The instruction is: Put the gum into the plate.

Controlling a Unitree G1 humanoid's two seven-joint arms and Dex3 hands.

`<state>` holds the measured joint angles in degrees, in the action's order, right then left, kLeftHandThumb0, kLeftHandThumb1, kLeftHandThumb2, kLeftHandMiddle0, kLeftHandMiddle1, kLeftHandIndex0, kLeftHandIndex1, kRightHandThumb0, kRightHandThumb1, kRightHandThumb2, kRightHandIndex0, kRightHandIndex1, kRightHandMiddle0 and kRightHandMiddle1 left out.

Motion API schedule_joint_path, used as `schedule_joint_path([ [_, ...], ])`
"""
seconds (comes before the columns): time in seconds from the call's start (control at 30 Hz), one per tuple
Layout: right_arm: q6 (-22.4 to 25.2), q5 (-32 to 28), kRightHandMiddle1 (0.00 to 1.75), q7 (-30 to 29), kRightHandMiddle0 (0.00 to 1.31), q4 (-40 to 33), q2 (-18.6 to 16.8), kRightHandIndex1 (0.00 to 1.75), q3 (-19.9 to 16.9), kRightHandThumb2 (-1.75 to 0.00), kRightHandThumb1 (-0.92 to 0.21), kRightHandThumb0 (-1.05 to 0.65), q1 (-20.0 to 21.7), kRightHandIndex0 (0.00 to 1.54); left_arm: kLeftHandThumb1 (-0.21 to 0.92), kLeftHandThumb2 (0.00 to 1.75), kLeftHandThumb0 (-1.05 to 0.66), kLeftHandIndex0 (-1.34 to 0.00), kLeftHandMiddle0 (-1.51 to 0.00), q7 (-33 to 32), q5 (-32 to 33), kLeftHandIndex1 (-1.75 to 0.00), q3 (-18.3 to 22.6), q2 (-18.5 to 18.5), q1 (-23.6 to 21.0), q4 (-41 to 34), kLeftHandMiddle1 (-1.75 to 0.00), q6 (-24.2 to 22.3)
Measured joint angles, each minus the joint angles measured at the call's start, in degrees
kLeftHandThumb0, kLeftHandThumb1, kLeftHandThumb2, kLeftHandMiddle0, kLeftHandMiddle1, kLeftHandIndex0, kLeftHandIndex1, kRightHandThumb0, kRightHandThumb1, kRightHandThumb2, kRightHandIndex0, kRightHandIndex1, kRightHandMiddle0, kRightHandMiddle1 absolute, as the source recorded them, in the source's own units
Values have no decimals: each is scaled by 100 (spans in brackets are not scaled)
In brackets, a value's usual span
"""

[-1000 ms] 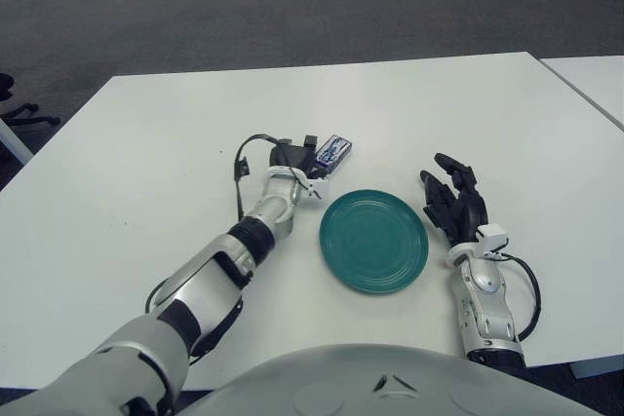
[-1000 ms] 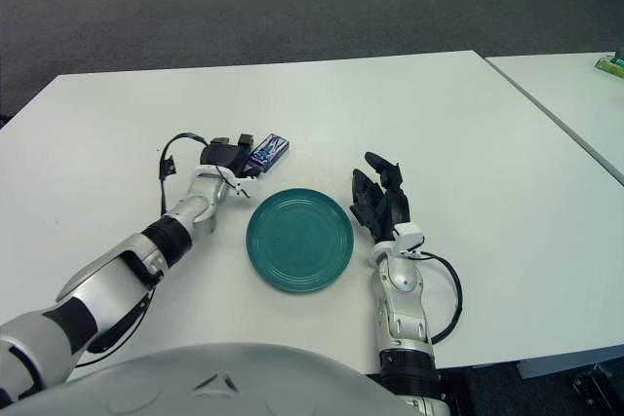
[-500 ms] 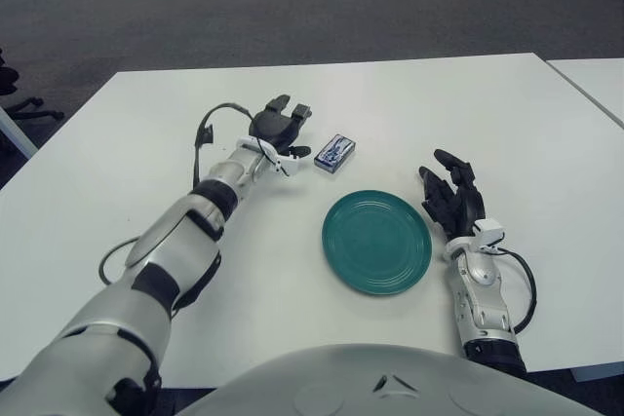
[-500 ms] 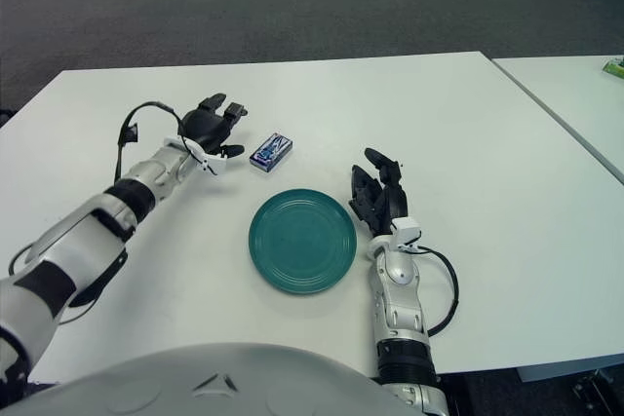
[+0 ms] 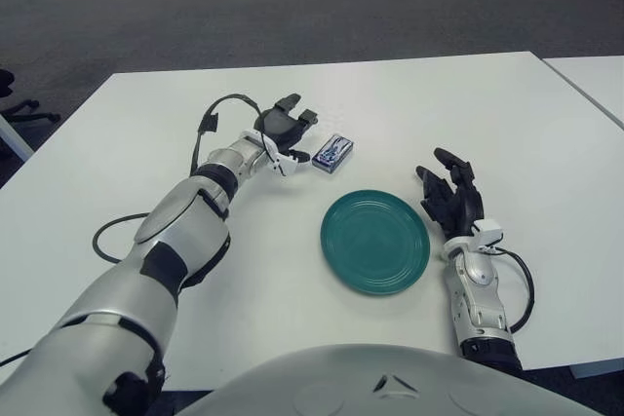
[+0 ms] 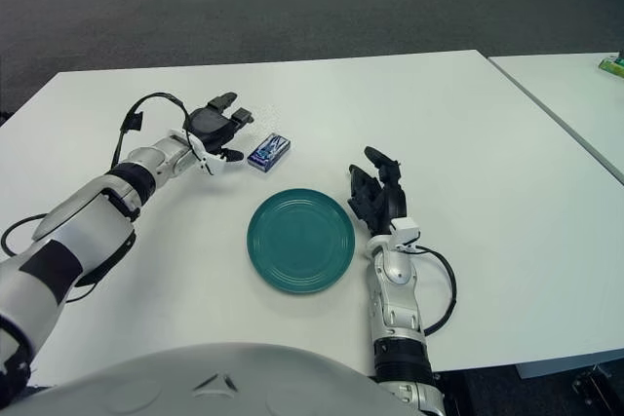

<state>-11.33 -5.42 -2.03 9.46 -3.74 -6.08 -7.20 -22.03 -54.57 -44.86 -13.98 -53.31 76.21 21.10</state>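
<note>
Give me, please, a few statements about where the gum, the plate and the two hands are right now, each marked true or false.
1. The gum pack lies on the table, outside the plate. True.
2. The left hand grips the gum. False: its fingers are spread beside the pack, to its left, holding nothing.
3. The plate is green and holds nothing. True.
4. The right hand rests on the plate. False: it lies on the table just right of the plate, fingers relaxed.
5. The gum sits between the plate and the robot's body. False: it lies on the plate's far side.
</note>
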Motion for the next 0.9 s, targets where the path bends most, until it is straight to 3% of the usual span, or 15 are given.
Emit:
schedule_joint_path([
  [0.4,0,32,86,-109,2,-2,-8,50,-9,-61,-92,-46,-8,35,92,72,-105,0,0,89,-107,-77,-140,92,-346,123,0,-257],
  [0.63,-5,32,86,-109,3,0,-20,51,15,-60,-92,-47,4,35,92,68,-105,0,0,-31,-389,-49,-418,190,-513,85,0,-152],
  [0.9,-131,36,84,-130,2,71,-54,50,19,-60,-92,-48,14,35,92,59,-105,0,0,-236,-688,-39,-751,185,-647,106,0,12],
])
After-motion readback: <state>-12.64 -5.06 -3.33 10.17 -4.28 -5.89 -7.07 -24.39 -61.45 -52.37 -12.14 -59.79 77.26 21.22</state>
